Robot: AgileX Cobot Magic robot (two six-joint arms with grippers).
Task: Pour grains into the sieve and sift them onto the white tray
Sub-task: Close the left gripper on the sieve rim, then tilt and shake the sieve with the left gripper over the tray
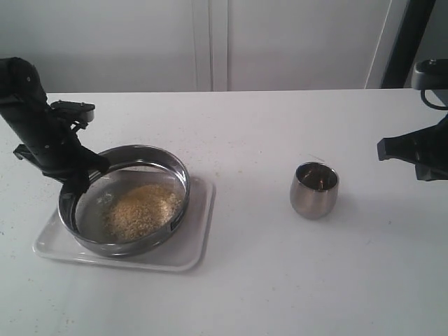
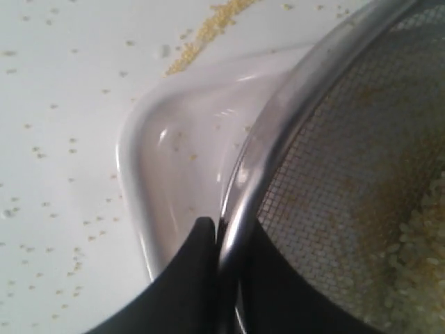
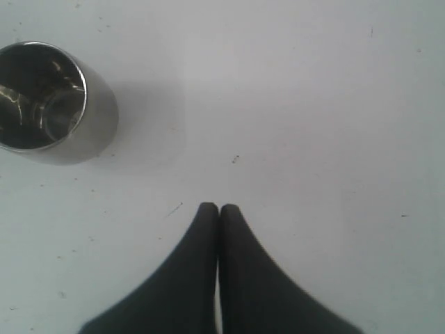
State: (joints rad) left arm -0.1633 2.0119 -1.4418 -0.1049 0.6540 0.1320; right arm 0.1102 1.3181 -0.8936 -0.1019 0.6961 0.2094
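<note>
The left gripper [image 1: 75, 178] pinches the sieve [image 1: 140, 148] by the left edge of its rim. The left wrist view shows the steel band [image 2: 292, 104] running up between the 2 fingers [image 2: 188, 278], 1 outside the wall and 1 on the mesh side. From those jaws the whole sieve extends to the right in the exterior view, out over the white tray [image 1: 199, 231], so any shaking has to be driven from this single edge hold. The grains [image 1: 143, 210] lie heaped on the mesh, right of centre and away from the grip. I cannot tell whether the sieve rests flat on the tray or is raised a little on the gripped side.

The pouring looks finished. The sifting is the step in hand, and the left arm is the only one placed for it.

The tray is only slightly larger than the sieve. Its bare rim shows mostly on the right and near sides, and the corner [image 2: 174, 160] just beside the jaws leaves little margin there. Short strokes along the tray's left-to-right length seem safest. Stray grains [image 2: 208, 31] already lie on the table [image 1: 280, 280] beyond that corner.

The right gripper [image 3: 219, 212] hangs over bare table at the far right, its jaws pressed together on nothing. The steel cup [image 1: 314, 190] stands upright between the 2 arms, well apart from the tray, with open table all round it.
</note>
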